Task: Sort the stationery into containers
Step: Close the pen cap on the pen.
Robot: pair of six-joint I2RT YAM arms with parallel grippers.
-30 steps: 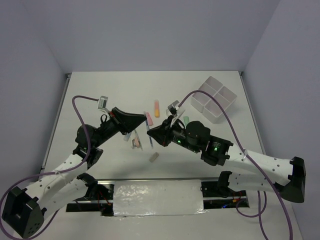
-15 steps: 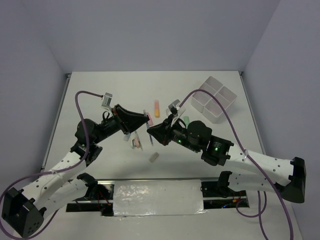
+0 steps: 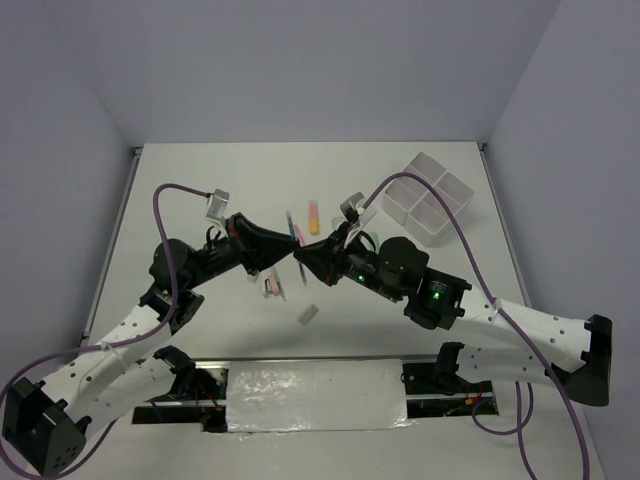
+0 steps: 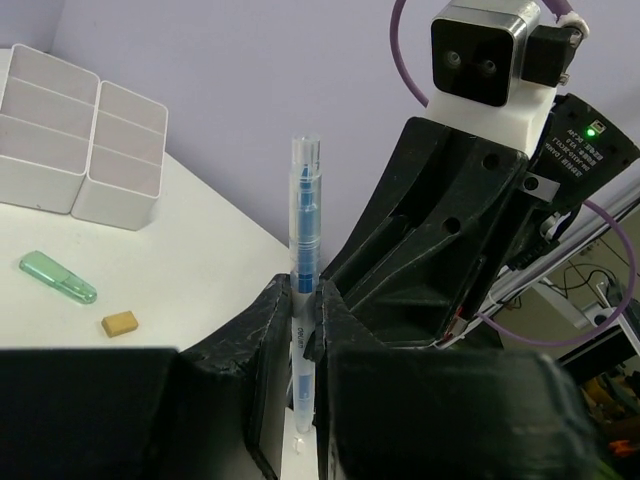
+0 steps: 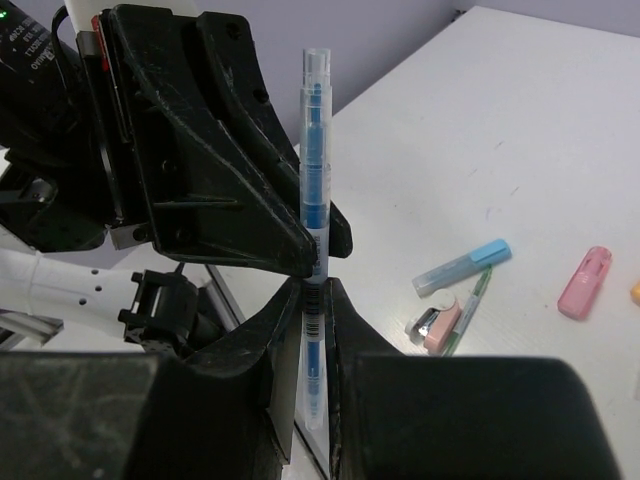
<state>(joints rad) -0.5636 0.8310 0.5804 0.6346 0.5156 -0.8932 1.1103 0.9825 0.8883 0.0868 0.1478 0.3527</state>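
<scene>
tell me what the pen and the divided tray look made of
Pen: clear glossy plastic barrel, likely, since the blue core shows through it. Tray: white plastic, smooth and faintly translucent at its thin walls; exact type unclear.

**White bench, plain walls**

A white bench (image 3: 200, 190) takes up the floor of the enclosure. Pale lilac-grey walls (image 3: 300, 70) close it in at the back and on both sides. A crinkled white sheet (image 3: 315, 397) lies along its near edge.

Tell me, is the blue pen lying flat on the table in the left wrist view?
No, the blue pen stands upright, clamped in the left gripper.
</scene>
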